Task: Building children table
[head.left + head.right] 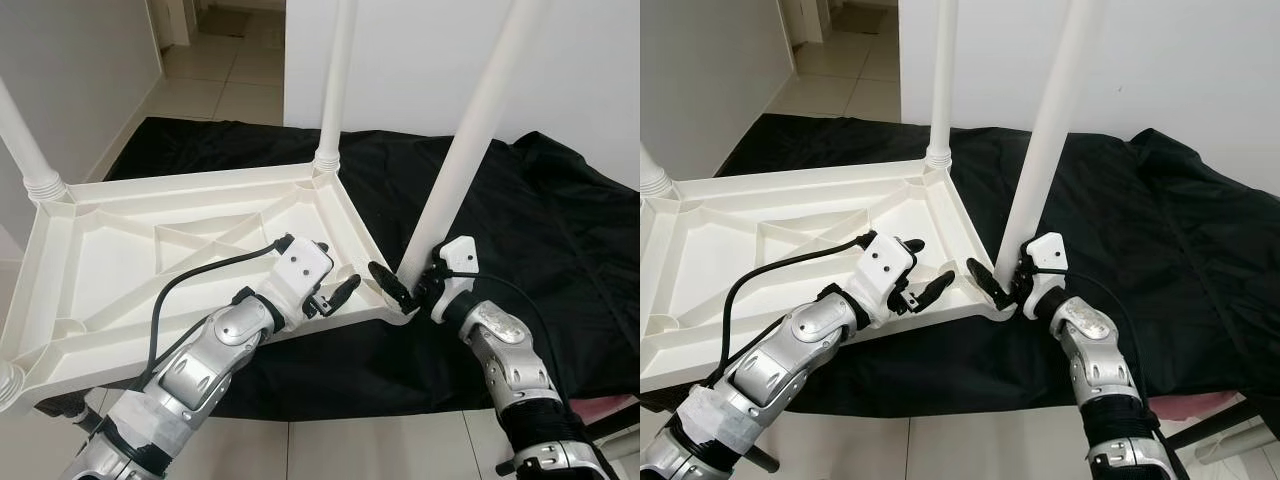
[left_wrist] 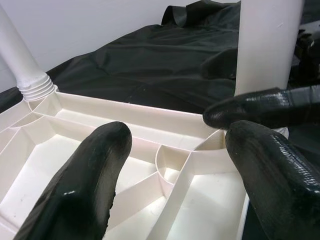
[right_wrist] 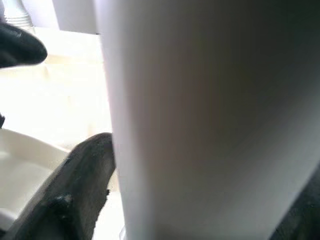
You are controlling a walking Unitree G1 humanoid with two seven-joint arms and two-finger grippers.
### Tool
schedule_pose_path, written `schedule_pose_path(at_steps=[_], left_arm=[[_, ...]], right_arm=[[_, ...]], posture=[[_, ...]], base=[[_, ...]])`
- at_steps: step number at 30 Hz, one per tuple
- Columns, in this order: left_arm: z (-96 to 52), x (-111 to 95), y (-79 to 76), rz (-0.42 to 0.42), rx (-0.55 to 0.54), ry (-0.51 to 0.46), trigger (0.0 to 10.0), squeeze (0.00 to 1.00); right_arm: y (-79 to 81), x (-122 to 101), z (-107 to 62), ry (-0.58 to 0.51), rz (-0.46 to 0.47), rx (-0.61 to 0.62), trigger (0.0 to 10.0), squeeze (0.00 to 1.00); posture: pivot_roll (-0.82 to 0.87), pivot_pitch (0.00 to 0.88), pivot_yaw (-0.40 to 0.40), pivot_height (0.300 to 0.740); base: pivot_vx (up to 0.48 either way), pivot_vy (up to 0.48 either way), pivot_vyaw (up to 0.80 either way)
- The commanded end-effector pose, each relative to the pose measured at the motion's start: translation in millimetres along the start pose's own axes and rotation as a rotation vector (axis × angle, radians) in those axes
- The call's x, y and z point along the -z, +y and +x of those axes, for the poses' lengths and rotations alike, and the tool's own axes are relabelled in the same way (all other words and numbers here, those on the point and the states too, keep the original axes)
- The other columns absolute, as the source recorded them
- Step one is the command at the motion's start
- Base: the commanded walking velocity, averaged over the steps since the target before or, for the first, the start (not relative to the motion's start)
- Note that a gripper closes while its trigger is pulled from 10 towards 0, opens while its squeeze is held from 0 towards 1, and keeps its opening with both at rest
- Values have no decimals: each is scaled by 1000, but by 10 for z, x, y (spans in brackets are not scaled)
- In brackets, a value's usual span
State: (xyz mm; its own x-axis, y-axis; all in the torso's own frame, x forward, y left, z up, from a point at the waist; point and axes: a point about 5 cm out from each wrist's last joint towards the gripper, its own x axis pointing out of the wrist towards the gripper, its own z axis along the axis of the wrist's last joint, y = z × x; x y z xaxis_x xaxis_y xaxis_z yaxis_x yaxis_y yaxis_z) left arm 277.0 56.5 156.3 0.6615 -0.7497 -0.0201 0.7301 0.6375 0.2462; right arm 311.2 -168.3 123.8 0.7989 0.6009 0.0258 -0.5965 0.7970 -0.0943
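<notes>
A white plastic table top [image 1: 120, 250] lies upside down on a black cloth [image 1: 560, 230], its ribbed underside facing up. One white leg [image 1: 335, 80] stands in the far corner and another [image 1: 25, 150] at the left. My right gripper [image 1: 410, 287] is shut on the base of a third leg [image 1: 475, 130], which leans over the near right corner. In the right wrist view this leg [image 3: 200, 120] sits against one finger [image 3: 75, 190]. My left gripper [image 1: 933, 262] hovers open just above the ribs beside that corner's round socket [image 2: 172, 160], holding nothing.
A fourth leg's base [image 1: 5, 385] shows at the near left corner. The cloth covers a low surface that ends at the tiled floor [image 1: 380, 450] in front of me. A white wall [image 1: 420, 60] stands behind. Something pink [image 1: 610, 410] lies at the lower right.
</notes>
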Motion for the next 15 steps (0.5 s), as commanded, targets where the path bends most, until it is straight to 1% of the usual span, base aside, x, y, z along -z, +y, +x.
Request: schedule_pose_path(at_steps=[1, 8, 10, 15], left_arm=[[7, 12, -100, 9, 194, 14, 10000, 0], [-13, 40, -171, 8, 239, 29, 10000, 0], [-32, 57, -218, 3, 258, 35, 10000, 0], [-37, 63, -230, 1, 261, 37, 10000, 0]], right_arm=[[-25, 6, 12, 2, -8, -7, 0, 0], [-40, 47, -8, 9, -2, -4, 0, 0], [-36, 74, -32, 10, 16, 4, 0, 0], [-35, 86, -41, 10, 26, 11, 0, 0]], posture=[[5, 0, -67, 740], [7, 0, -68, 740], [7, 0, -68, 740], [8, 0, -68, 740]], base=[[0, 0, 0], [0, 0, 0], [0, 0, 0], [0, 0, 0]])
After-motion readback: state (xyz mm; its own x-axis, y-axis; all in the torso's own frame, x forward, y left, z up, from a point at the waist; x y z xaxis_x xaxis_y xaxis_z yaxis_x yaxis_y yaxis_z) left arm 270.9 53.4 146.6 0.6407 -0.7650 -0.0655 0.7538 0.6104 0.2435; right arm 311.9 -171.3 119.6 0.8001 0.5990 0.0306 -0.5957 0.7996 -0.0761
